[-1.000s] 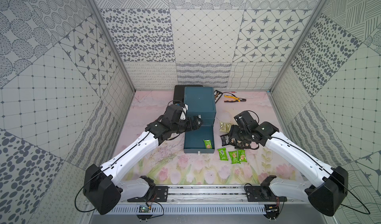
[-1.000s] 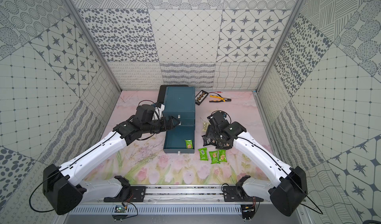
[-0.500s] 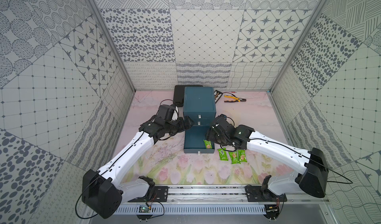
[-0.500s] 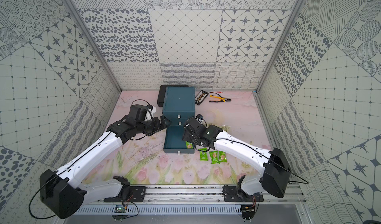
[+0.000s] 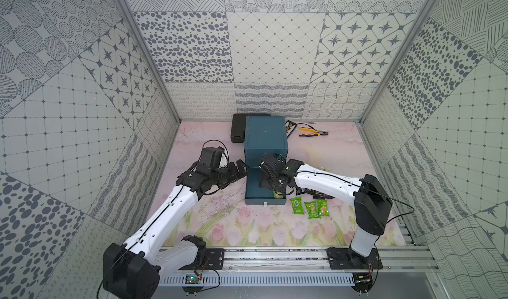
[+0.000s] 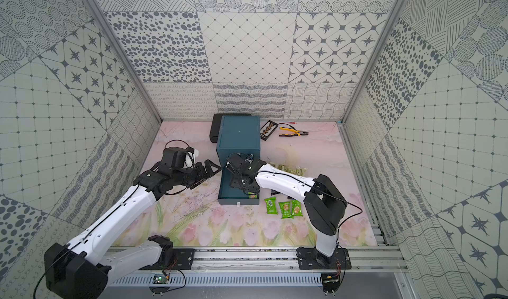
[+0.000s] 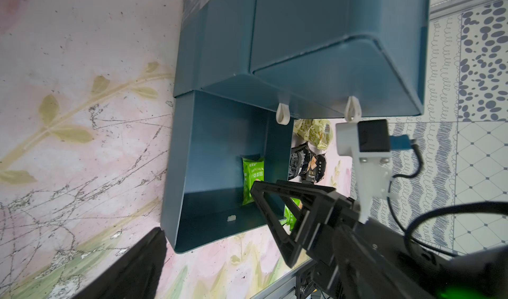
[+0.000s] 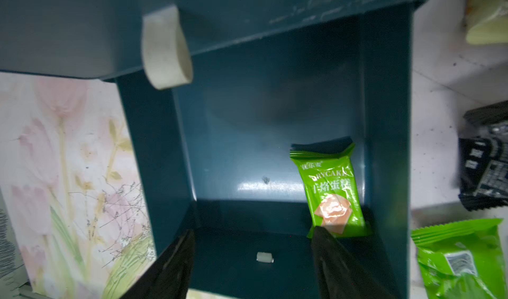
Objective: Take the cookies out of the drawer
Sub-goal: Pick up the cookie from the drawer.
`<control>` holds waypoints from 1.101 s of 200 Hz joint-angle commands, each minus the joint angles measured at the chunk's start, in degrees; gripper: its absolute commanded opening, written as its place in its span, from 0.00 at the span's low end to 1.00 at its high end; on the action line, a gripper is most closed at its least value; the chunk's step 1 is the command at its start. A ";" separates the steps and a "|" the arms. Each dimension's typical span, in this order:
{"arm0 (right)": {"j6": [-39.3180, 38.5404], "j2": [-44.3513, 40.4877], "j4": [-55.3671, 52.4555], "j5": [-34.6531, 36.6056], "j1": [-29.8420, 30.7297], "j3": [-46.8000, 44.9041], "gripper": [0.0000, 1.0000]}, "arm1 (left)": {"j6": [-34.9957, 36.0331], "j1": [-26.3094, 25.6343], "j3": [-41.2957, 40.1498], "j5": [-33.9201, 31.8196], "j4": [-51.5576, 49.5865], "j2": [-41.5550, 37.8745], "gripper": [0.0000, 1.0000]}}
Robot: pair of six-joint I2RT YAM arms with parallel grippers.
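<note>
- The right gripper (image 8: pixel 253 230) hangs over the pulled-out drawer (image 5: pixel 258 201). Its two black fingers (image 8: pixel 170 264) are spread wide with nothing between them, so it is released.
- One green packet (image 8: pixel 330 190) lies on the drawer floor in the near right corner, close along the right wall. The tip of the gripper's right finger sits at the packet's near end; I cannot tell whether they touch.
- The packet's long axis runs far to near along the drawer's depth, slightly slanted. It lies printed face up, lettering toward the cabinet (image 5: pixel 265 135) and the biscuit picture toward the drawer front.
- It is a flat, glossy rectangle with crimped, saw-toothed ends.
- The drawer is a smooth dark teal box, the lowest in the cabinet. The shut drawers above it carry white loop pulls (image 7: pixel 282 113).
- The left gripper (image 5: pixel 242 171) is just left of the cabinet, fingers apart and holding nothing.
- Three green packets (image 5: pixel 312 209) lie side by side on the worktop (image 5: pixel 220 223), just right of the drawer's front corner, long axes far to near.
- Black packets (image 7: pixel 308 162) lie beside the drawer's right wall, partly under the right arm. Pale gold packets (image 7: pixel 313 132) lie farther back.
- The worktop is a scuffed pink sheet printed with flowers.
</note>
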 commanded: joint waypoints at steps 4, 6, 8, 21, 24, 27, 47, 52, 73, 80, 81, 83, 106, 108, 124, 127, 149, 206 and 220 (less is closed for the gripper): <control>-1.99 3.90 -3.73 1.56 -0.25 1.84 0.73 | 3.76 0.66 0.24 2.15 1.20 -1.25 0.99; -2.07 4.27 -3.98 1.64 -0.25 1.86 0.73 | 3.78 0.63 0.14 2.12 1.23 -1.38 0.99; -2.16 4.54 -4.18 1.73 -0.25 1.91 0.73 | 3.74 0.58 0.02 2.11 1.24 -1.55 0.99; -2.80 6.22 -5.36 2.44 -0.27 2.02 0.74 | 3.62 0.64 -0.93 2.26 1.78 -2.73 0.99; -2.87 6.51 -5.53 2.61 -0.26 1.95 0.74 | 3.62 0.61 -1.18 2.37 1.96 -2.98 0.99; -2.92 6.82 -5.72 2.73 -0.28 1.93 0.74 | 3.62 0.70 -1.38 2.37 2.13 -3.23 0.99; -2.92 8.22 -5.80 3.11 -0.51 1.15 0.75 | 3.85 0.69 -2.56 2.29 2.28 -4.43 0.99; -3.13 8.62 -5.80 2.98 -0.67 1.27 0.75 | 3.91 0.60 -2.72 2.33 2.11 -4.49 0.99; -4.78 10.86 -5.60 1.92 -1.00 3.22 0.75 | 4.22 0.61 -2.72 2.80 1.66 -4.16 0.99; -5.93 11.73 -5.16 1.28 -0.96 4.42 0.75 | 4.17 0.63 -2.54 3.06 1.80 -3.88 0.99; -6.09 11.87 -5.13 1.18 -0.96 4.58 0.75 | 4.15 0.67 -2.55 3.11 1.83 -3.81 0.99; -6.33 12.19 -5.06 1.00 -0.96 4.92 0.75 | 4.14 0.63 -2.49 3.20 1.85 -3.76 0.99; -7.46 14.74 -4.94 -0.73 -0.91 8.50 0.75 | 4.27 0.66 -2.08 3.71 2.29 -2.40 0.99; -7.48 14.89 -4.92 -0.88 -0.92 8.74 0.75 | 4.30 0.67 -2.05 3.70 2.36 -2.24 0.99; -7.75 15.22 -4.99 -1.65 -0.78 10.32 0.75 | 4.19 0.69 -1.71 3.52 2.61 -1.48 0.99; -7.82 15.18 -5.01 -1.74 -0.78 10.50 0.75 | 4.13 0.63 -1.72 3.54 2.72 -1.35 0.99; -8.31 13.55 -5.01 -1.02 -0.46 11.27 0.75 | 3.85 0.66 -1.54 3.58 3.26 -0.55 0.99; -12.96 10.15 -10.27 3.24 -1.28 10.83 0.78 | 3.91 0.72 -0.98 3.98 3.27 1.26 0.99; -13.57 9.97 -10.80 3.42 -1.66 10.25 0.79 | 3.55 0.62 -1.41 4.00 3.26 1.11 0.99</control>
